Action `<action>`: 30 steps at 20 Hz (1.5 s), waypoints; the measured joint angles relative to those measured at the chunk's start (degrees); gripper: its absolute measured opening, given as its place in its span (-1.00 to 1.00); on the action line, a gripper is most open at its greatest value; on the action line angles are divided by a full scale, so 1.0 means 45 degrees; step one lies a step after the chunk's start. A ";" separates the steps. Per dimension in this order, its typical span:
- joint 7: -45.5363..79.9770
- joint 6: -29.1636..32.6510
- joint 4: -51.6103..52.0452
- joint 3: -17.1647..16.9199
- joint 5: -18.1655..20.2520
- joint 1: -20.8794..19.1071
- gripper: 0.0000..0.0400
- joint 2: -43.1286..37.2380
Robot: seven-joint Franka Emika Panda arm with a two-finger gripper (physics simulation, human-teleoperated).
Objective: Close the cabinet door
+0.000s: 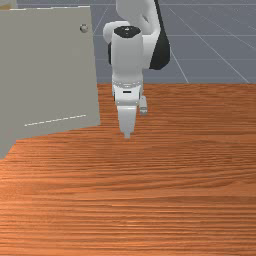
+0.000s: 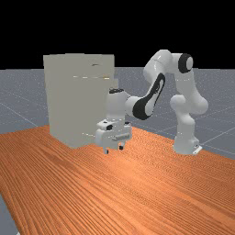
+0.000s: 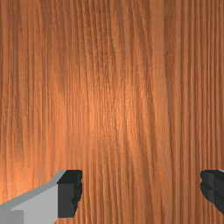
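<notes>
Probably the rigid door (image 1: 50, 70) swings lightly; push near the knob (image 1: 84, 28), at the door's one o'clock in the front view. The fingers (image 3: 68, 192) stand apart.

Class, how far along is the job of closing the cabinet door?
Closing isn't done: the flat, pale-grey door with its round knob stands swung out from the boxy grey cabinet. In hand: the open white two-finger gripper hovers near the door, holding nothing. Left: likely pushing the door shut.

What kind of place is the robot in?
Probably a pretend robot practice place made on a computer: there's a robot arm, a cabinet on a wooden table, and a grey floor with thin lines.
</notes>
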 joint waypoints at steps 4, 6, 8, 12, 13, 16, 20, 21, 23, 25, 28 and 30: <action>0.0671 -0.0480 -0.0279 -0.0444 -0.0406 0.0014 0.83 -0.0088; 0.5763 -0.2555 -0.3369 -0.0759 -0.0922 0.0217 -0.31 -0.3754; 1.0620 -0.3853 -0.3993 -0.0753 -0.0904 0.0143 -0.74 -0.5497; 1.8928 -0.5261 -0.3841 -0.0688 -0.0220 -0.0018 -0.96 -0.5692; 1.9788 -0.5438 -0.3811 -0.0715 -0.0063 -0.0048 -0.98 -0.5685; 2.0728 -0.5726 -0.3816 -0.0782 0.0167 -0.0024 -1.00 -0.5880; 2.0958 -0.5763 -0.4286 -0.0883 0.0203 0.0082 -1.00 -0.6697; 2.0993 -0.5743 -0.4603 -0.0930 0.0179 0.0046 -1.00 -0.6936; 2.0988 -0.5742 -0.5108 -0.1110 0.0158 -0.0043 -1.00 -0.7430; 2.0961 -0.5740 -0.5446 -0.1272 -0.0017 -0.0040 -1.00 -0.7748; 2.0908 -0.5583 -0.6022 -0.1602 -0.0455 0.0025 -1.00 -0.8263; 2.0907 -0.5410 -0.6243 -0.1819 -0.0659 0.0146 -1.00 -0.8457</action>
